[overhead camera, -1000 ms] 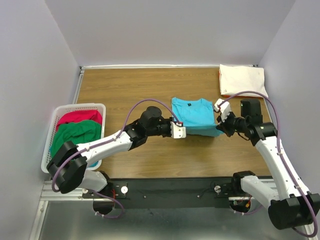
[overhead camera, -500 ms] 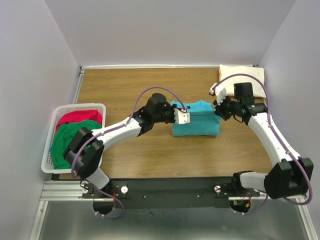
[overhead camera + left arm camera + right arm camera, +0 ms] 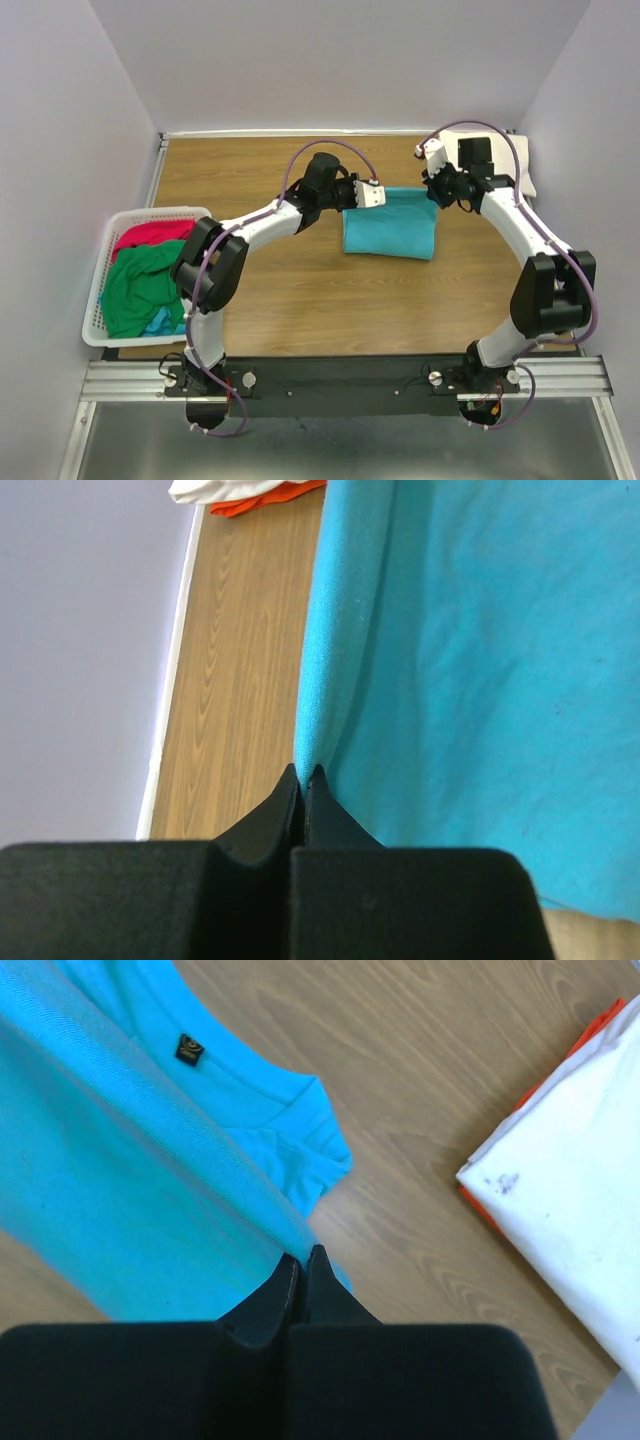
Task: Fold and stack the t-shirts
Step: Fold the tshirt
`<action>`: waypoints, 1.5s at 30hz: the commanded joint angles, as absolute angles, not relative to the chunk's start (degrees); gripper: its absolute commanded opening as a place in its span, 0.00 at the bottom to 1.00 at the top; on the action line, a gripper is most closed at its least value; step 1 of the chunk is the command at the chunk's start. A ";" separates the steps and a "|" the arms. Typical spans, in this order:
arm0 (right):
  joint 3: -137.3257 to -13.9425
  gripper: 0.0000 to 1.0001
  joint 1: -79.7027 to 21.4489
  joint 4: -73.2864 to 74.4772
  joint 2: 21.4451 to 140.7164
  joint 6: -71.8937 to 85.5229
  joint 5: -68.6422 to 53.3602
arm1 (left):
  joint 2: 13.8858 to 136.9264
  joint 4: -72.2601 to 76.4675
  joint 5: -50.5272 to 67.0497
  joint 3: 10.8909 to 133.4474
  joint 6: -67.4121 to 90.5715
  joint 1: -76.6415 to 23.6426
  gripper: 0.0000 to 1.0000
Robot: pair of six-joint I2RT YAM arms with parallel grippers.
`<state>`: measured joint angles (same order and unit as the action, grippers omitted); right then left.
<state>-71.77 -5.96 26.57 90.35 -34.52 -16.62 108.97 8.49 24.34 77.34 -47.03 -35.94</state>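
Wooden table (image 3: 260, 290), brown grain, closed in by walls on three sides. Toward the far side of the middle, a folded turquoise tee (image 3: 392, 228) held partly off the wood by both grippers. At the far right corner, a cream tee (image 3: 575, 1190) stacked on an orange tee (image 3: 268, 495) (only a thin orange edge peeking out beneath). At the left edge, a white basket (image 3: 150, 213), well apart from both.

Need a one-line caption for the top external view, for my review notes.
The left gripper and right gripper pinch the far edge of the turquoise t-shirt on the table.
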 commanded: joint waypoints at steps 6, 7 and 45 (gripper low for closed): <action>-80.15 0.00 -4.83 23.12 102.30 -33.05 -12.22 | 116.98 6.07 21.97 84.37 -44.56 -32.70 0.00; -80.59 0.00 -4.83 23.03 102.91 -33.05 -12.30 | 117.07 6.06 21.80 84.20 -44.30 -32.61 0.00; -101.95 0.52 -5.45 22.41 124.37 -19.53 -16.26 | 114.52 -4.39 4.33 81.65 -16.81 -31.03 0.50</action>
<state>-98.59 -6.63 23.59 122.98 -24.18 -21.47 112.51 0.14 14.57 79.48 -25.04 -32.69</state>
